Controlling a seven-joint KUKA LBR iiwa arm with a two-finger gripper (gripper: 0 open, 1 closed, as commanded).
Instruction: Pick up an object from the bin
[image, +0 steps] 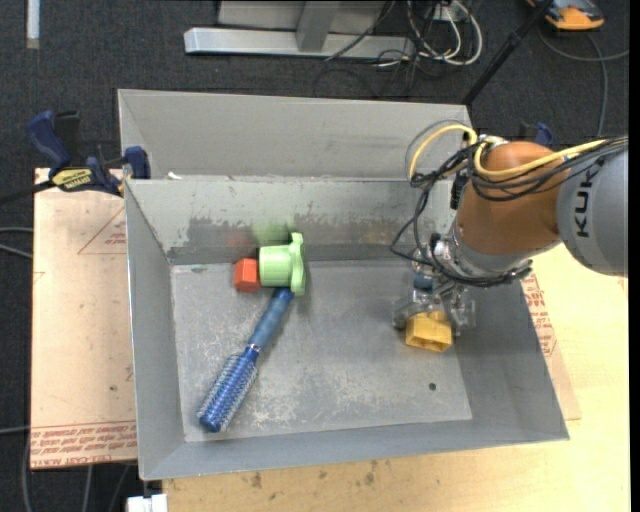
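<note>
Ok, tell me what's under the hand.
A small yellow block lies on the bin floor beneath the hand. Its upper part is covered by the hand, so whether it is gripped cannot be seen.

The floor (100, 50) is a dark speckled carpet, and at the top a flat grey metal bar (250, 40) lies on it, next to a bunch of black and white cables (442, 38) and a small orange thing (575, 12).
</note>
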